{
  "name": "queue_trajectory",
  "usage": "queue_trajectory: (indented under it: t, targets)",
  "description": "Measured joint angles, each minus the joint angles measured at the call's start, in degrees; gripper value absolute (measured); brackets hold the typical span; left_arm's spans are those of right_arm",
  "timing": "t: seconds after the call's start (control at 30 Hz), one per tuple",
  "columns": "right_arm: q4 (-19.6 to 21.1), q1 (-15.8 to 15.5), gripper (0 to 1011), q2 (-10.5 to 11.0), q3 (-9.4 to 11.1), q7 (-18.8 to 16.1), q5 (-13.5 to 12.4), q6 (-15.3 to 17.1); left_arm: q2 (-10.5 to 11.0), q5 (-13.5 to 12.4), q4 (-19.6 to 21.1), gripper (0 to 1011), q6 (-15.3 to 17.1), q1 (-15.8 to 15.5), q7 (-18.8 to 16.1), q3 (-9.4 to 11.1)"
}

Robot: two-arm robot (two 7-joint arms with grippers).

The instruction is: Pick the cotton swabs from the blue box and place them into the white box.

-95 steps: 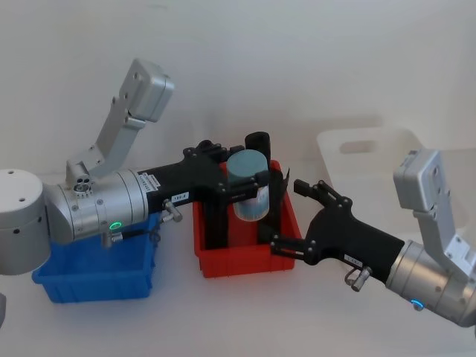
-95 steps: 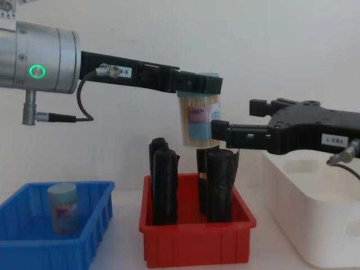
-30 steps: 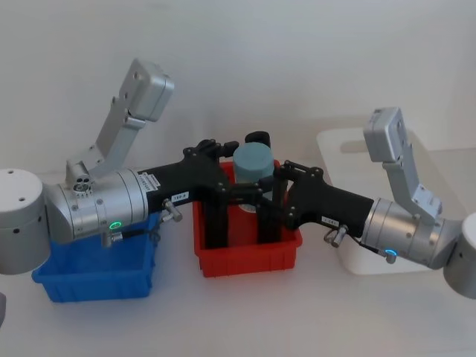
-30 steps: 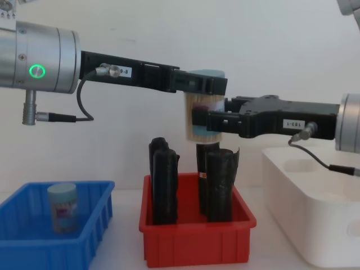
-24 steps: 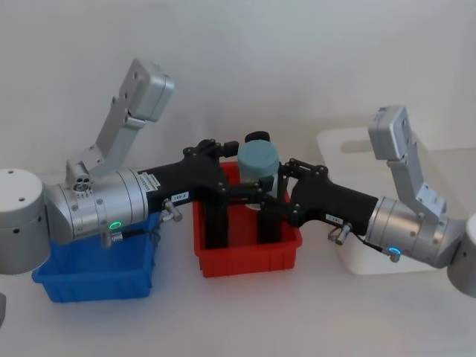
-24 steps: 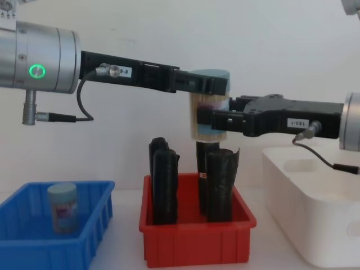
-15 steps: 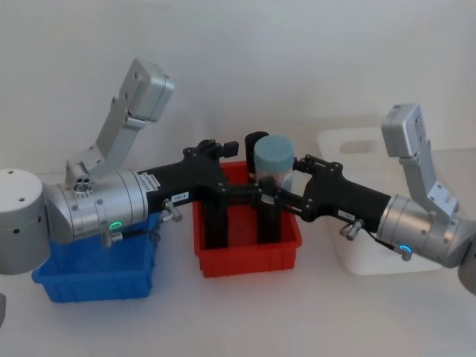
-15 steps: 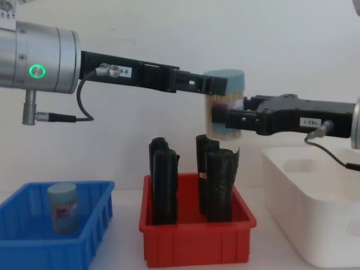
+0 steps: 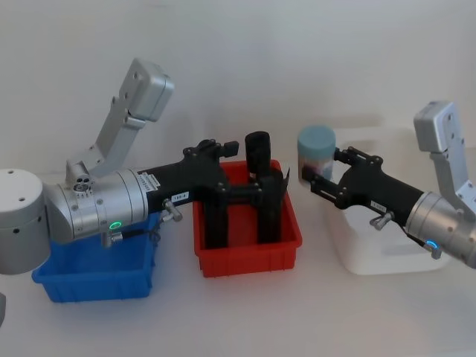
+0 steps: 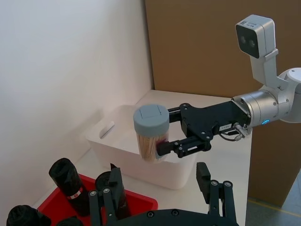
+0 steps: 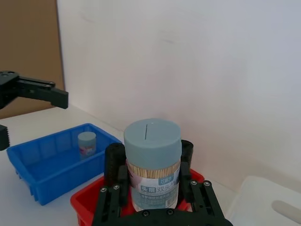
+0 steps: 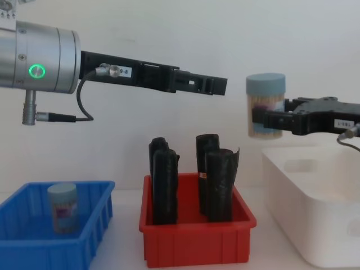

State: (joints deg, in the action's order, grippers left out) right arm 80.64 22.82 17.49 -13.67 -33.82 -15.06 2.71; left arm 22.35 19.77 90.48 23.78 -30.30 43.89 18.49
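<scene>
My right tool [image 9: 318, 181] clamping cotton swabs [image 9: 316, 149] upright, raised beside white box [image 9: 372, 256]; aiming to clear rim, stay level, lower before releasing; left tool [image 9: 269, 186] hanging wide above red bin [image 9: 245, 260].

Cotton swab tub [image 11: 152, 165]: label [image 11: 153, 186] carries a line of printed Chinese characters, too small to read with confidence.
Left arm [image 12: 146, 77]: small white sticker [image 12: 125, 71] with dark characters, illegible.
Right arm [image 12: 315, 121]: second white sticker [image 12: 343, 124], short dark code, also illegible.
</scene>
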Motion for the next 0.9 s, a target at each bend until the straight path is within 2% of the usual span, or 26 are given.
queue_trajectory:
  t: [0.3, 0.6, 0.9]
  targets:
    - [0.0, -0.96, 635, 1.25, 1.37, 5.62, -0.22, 0.92, 0.0, 0.0, 0.0, 1000, 0.0, 0.0, -0.01, 0.0]
    - [-1.49, -1.35, 635, 2.0, 2.52, 12.12, -0.62, 4.03, 0.0, 0.0, 0.0, 999, 0.0, 0.0, -0.01, 0.0]
    - [-4.1, -0.66, 635, 1.83, 2.71, 14.42, -0.68, 6.43, 0.0, 0.0, 0.0, 999, 0.0, 0.0, -0.01, 0.0]
